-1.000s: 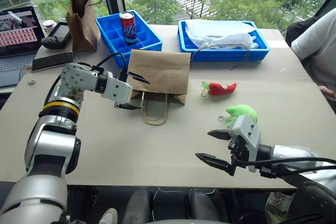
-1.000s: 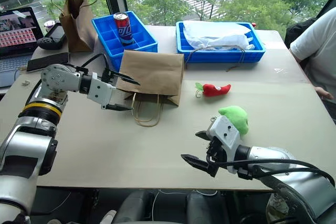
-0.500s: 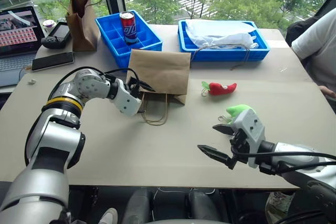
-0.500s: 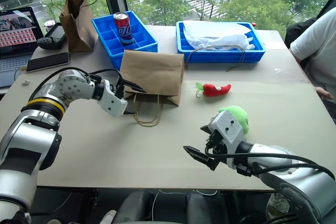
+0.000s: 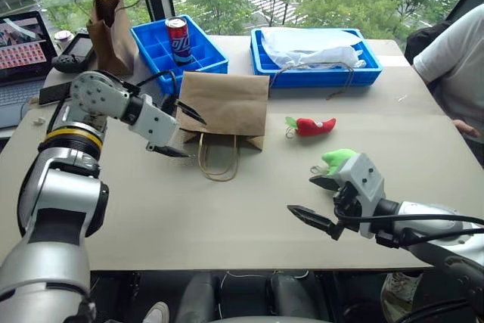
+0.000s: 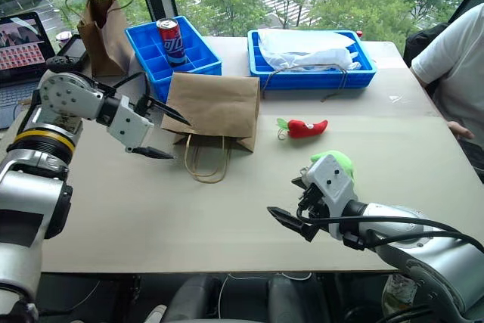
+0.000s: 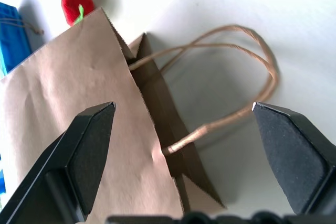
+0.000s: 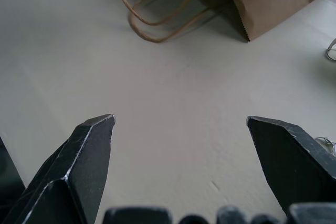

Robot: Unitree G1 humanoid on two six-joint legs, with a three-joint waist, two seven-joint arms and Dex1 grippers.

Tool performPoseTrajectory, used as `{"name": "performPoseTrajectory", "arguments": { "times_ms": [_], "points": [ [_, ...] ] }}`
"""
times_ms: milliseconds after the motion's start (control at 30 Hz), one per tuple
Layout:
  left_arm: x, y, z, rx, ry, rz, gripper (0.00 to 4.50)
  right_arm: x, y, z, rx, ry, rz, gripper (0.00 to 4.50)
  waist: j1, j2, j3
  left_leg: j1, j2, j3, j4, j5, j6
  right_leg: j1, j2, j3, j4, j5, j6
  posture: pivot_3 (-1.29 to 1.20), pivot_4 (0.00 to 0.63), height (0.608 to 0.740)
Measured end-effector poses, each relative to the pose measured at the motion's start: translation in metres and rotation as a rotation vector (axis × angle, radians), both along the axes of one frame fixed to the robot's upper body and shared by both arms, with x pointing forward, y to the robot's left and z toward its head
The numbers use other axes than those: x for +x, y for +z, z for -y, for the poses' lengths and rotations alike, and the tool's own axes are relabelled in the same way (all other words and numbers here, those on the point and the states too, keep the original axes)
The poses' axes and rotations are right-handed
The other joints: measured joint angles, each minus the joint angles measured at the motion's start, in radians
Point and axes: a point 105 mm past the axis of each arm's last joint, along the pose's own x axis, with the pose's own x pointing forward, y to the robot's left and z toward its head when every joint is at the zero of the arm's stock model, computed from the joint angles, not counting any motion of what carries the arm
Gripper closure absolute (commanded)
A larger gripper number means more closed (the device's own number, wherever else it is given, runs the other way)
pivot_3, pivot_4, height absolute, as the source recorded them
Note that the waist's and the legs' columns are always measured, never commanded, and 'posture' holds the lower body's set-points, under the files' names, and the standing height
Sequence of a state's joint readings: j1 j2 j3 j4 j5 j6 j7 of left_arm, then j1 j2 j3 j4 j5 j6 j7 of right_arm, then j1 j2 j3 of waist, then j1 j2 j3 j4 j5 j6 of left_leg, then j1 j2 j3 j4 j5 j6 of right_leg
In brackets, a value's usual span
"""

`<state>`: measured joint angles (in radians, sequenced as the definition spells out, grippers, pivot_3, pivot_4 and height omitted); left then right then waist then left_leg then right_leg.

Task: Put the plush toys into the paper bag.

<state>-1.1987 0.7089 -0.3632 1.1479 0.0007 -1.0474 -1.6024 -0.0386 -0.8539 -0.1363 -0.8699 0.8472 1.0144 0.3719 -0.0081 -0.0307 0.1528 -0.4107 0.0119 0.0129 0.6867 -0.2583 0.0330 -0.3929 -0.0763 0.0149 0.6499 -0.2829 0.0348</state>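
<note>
While both grippers are spread apart and empty, the flattened paper bag [image 5: 225, 108] lies just ahead of the left gripper [image 5: 175, 128]; thin and easily creased, its mouth edge should be taken. The soft, light plush toys [image 5: 311, 126] lie beyond the right gripper [image 5: 318, 203].

The paper bag [image 5: 224, 105], light brown and plain, is laid flat on the bench, its mouth and twine loop handles [image 5: 218, 164] turned toward the near edge. The red chili toy [image 5: 312, 126] is seen just to its right. The green toy [image 5: 337, 158] lies nearer, well apart from the bag.
</note>
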Motion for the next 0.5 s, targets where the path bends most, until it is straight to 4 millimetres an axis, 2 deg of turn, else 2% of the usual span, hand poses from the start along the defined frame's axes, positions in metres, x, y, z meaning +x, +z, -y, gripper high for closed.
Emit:
{"name": "performPoseTrajectory", "arguments": {
  "times_ms": [267, 500],
  "points": [
    [0.004, -0.015, 0.026, 0.039, -0.07, 0.015, 0.0, 0.004, 0.003, -0.001, 0.006, -0.02, 0.031, 0.04, 0.017, 0.0, 0.0, -0.004, -0.001, -0.001, 0.01, -0.001, 0.003, 0.001, 0.0, 0.0, 0.001, 0.002, 0.003, 0.0, 0.15, 0.74],
    [0.015, -0.031, 0.04, 0.141, -0.099, 0.151, 0.0, 0.001, 0.008, 0.011, -0.004, -0.093, 0.066, 0.04, 0.019, 0.0, 0.0, -0.004, -0.001, -0.001, 0.01, -0.001, 0.003, 0.001, -0.001, 0.0, 0.006, 0.002, 0.003, 0.0, 0.15, 0.74]
  ]
}}
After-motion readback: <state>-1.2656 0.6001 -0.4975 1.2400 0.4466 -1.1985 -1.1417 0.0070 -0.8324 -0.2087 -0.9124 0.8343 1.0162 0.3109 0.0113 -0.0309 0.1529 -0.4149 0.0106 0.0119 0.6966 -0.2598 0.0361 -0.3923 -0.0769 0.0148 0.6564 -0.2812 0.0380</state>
